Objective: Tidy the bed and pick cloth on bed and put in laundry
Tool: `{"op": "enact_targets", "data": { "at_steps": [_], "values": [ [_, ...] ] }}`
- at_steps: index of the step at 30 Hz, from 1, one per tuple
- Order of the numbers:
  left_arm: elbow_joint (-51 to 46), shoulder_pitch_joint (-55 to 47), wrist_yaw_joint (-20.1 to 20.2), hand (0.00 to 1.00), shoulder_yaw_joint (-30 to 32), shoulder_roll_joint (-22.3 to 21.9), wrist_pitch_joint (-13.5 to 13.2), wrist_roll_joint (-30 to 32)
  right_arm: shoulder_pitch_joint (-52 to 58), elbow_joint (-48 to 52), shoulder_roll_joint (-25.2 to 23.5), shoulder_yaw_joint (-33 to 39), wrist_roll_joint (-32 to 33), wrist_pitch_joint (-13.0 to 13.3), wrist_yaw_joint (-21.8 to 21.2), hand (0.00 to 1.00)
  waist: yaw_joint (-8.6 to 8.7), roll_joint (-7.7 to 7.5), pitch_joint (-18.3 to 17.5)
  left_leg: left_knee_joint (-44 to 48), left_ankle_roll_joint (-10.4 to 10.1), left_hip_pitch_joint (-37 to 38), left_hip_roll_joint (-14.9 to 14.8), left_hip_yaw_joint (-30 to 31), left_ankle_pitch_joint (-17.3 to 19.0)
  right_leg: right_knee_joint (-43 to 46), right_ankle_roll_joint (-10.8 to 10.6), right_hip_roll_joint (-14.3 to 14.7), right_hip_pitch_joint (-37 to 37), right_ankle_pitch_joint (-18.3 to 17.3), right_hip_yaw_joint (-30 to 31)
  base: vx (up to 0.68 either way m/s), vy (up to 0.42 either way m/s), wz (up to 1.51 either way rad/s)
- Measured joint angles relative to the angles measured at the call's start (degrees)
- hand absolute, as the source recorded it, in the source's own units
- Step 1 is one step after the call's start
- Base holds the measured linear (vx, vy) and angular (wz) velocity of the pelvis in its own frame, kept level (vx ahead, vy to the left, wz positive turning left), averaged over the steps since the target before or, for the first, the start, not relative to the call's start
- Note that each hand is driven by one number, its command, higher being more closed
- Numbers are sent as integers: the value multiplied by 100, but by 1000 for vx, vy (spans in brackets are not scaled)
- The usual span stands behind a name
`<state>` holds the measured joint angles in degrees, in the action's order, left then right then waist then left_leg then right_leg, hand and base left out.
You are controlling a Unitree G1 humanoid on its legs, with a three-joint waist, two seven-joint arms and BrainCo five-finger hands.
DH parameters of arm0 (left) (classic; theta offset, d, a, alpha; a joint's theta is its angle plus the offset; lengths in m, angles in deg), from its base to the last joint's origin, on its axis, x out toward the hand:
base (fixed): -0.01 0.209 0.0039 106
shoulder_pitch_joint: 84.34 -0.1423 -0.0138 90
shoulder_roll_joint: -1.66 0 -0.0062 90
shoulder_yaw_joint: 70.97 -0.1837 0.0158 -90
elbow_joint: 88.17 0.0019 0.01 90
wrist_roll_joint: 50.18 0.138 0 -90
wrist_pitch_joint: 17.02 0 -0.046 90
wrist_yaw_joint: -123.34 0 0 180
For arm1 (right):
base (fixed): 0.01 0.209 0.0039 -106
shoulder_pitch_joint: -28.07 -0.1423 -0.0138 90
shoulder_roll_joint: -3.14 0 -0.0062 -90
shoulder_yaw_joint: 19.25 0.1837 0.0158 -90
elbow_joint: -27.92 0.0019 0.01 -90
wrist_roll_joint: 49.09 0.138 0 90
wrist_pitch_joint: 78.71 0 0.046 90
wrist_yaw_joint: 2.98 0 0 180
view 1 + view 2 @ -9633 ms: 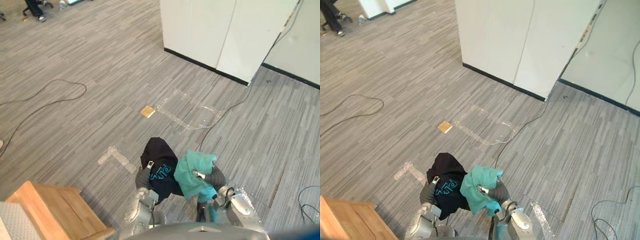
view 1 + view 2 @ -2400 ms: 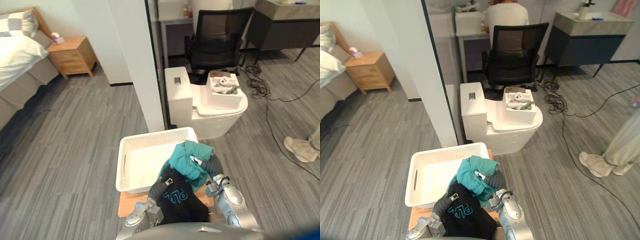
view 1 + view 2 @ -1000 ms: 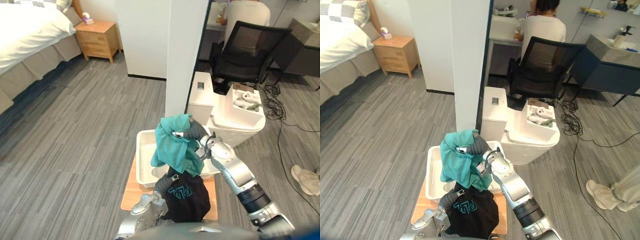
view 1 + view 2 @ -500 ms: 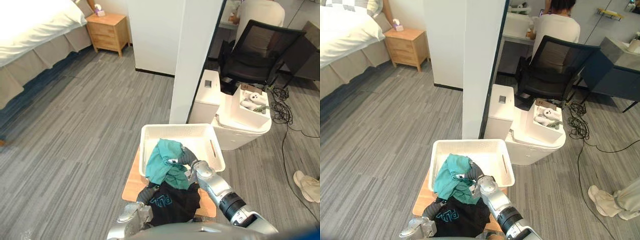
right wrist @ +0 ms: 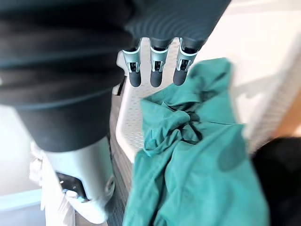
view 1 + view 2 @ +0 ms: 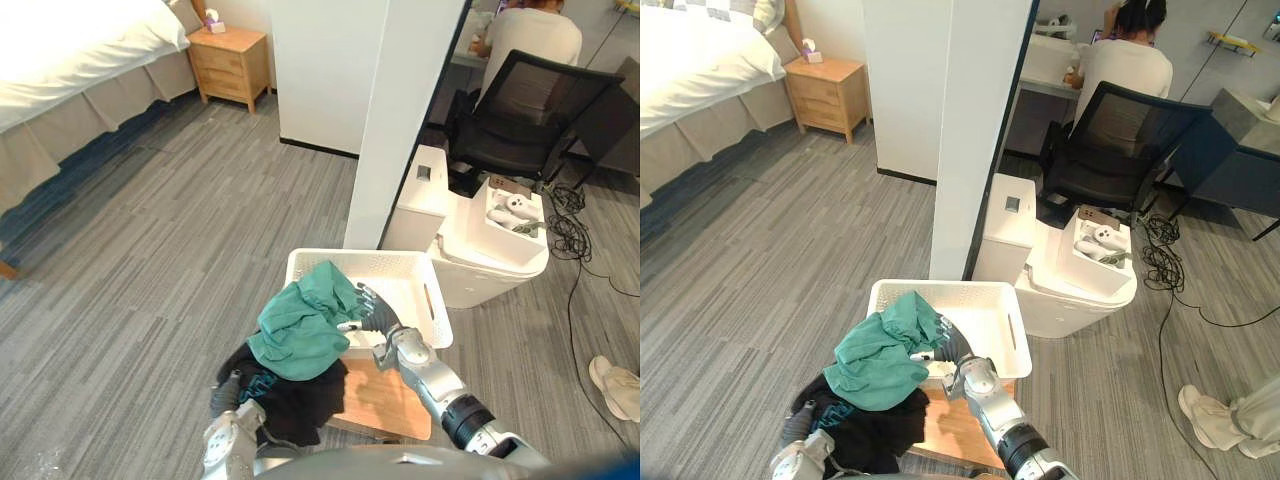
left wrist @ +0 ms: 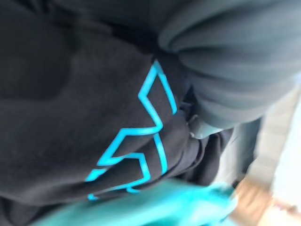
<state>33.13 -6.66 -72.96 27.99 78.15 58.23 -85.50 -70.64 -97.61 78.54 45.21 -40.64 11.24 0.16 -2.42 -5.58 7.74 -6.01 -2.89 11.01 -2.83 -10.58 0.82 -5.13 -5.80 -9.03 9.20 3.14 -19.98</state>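
Grey floor (image 6: pixel 150 250), wooden board (image 6: pixel 385 400), white basket (image 6: pixel 408 300)

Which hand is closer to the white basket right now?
Right. The right hand hovers open over the basket, beside the teal cloth; the left hand is nearer the robot, at the black cloth, short of the basket.

Right arm (image 6: pixel 432 378) silver-grey, black band; right hand (image 6: pixel 377 319) dark-ribbed, silver fingers (image 5: pixel 156 67), dark tips.
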Motion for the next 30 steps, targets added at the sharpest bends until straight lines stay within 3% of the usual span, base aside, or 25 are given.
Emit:
{"op": "enact_targets", "data": {
  "at_steps": [5,8,11,15,21,22,25,30],
  "values": [
    [-1674,128,-811,100,573,52,-539,187,302,83,171,44,44,60,78,0,62,19,-1,2,-1,-9,-4,-3,0,-26,6,0,5,17,-12,0,0,0],
    [-1966,258,-1343,100,763,146,-747,818,481,270,213,217,163,120,49,0,125,64,-3,3,-1,-22,-19,-14,1,-31,11,6,-16,20,2,0,0,0],
    [-2156,374,-1721,100,720,308,-851,1416,654,417,246,336,208,199,-35,0,150,95,-53,6,-3,-104,-21,-91,3,-38,22,19,-132,49,36,-22,0,-11],
    [-2157,774,-1858,100,472,529,-839,2120,918,528,265,476,220,232,-152,0,218,153,-87,27,-4,-109,-25,-124,3,-62,25,23,-183,62,70,1,-2,-5],
    [-2177,1318,-1320,100,-164,757,-654,3137,1115,578,332,707,219,289,-424,0,442,315,-133,36,-25,-114,-68,-307,20,-58,47,49,-300,131,264,-7,-5,-16],
    [-2317,1326,-1074,100,-166,762,-635,3314,1120,583,343,726,232,314,-429,0,513,326,-138,38,-39,-102,-93,-338,29,-41,59,68,-300,140,330,-9,-19,-20],
    [-3125,1346,-388,100,-175,777,-555,3495,1283,725,378,943,347,431,-480,0,472,330,-159,39,-80,-100,-153,-479,57,-41,94,110,-363,164,509,-26,-18,-24],
    [-4104,1372,731,100,30,1001,-529,3455,1541,836,418,1226,372,480,-529,0,491,556,-297,38,-89,-24,-168,-619,76,-37,101,142,-355,182,614,-12,-13,-14]
  ]
}}
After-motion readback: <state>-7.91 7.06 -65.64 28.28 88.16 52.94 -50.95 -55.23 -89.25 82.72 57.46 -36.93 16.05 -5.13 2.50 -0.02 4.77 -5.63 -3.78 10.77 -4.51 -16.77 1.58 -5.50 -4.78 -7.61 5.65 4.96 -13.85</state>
